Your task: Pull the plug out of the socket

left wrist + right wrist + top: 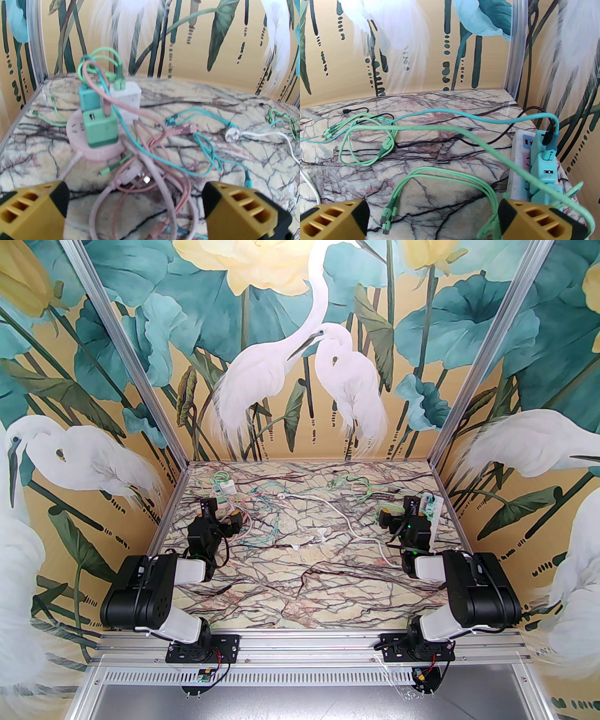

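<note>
Currently the green plug [100, 127] sits upright in the round pink socket [98, 153] at the far left of the bench [300, 587]; the left hand [134, 201] gapes empty just before it, the right hand [433, 211] gapes empty beside a white power strip [519, 150]

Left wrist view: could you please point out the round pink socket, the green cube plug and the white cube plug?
round pink socket [99, 153], left wrist view, front rim.
green cube plug [100, 133], left wrist view, front face.
white cube plug [130, 97], left wrist view, front face.
</note>
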Controlling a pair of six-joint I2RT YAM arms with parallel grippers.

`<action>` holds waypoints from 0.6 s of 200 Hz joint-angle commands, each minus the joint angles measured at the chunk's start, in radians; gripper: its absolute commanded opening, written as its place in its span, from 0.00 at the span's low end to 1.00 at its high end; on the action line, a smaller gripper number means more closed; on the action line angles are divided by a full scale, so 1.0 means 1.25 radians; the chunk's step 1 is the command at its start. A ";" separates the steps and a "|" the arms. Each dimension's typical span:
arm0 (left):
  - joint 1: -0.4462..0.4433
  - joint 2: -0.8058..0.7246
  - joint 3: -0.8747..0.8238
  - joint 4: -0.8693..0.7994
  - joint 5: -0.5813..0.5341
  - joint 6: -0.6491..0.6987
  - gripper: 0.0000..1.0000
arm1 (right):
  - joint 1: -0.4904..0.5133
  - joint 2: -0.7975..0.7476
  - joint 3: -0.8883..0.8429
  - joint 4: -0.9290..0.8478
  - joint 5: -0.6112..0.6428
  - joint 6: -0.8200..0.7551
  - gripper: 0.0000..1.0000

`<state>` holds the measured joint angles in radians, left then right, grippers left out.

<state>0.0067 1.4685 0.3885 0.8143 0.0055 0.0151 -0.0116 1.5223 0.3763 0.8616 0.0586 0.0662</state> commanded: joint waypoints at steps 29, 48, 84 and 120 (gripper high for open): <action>0.009 -0.210 0.262 -0.532 -0.252 -0.183 1.00 | 0.025 -0.216 0.053 -0.280 0.165 0.097 0.99; 0.018 -0.234 0.389 -0.752 -0.212 -0.263 1.00 | 0.022 -0.304 0.061 -0.357 0.228 0.221 0.99; 0.017 -0.284 0.478 -0.893 -0.044 -0.411 1.00 | -0.016 -0.417 0.072 -0.455 0.105 0.416 0.99; 0.016 -0.372 0.393 -0.857 0.057 -0.482 1.00 | -0.019 -0.438 0.128 -0.545 -0.043 0.424 0.99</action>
<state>0.0261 1.0557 0.9379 -0.1619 -0.0517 -0.4713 -0.0406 0.9878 0.4751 0.3096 0.1474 0.5129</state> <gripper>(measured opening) 0.996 0.992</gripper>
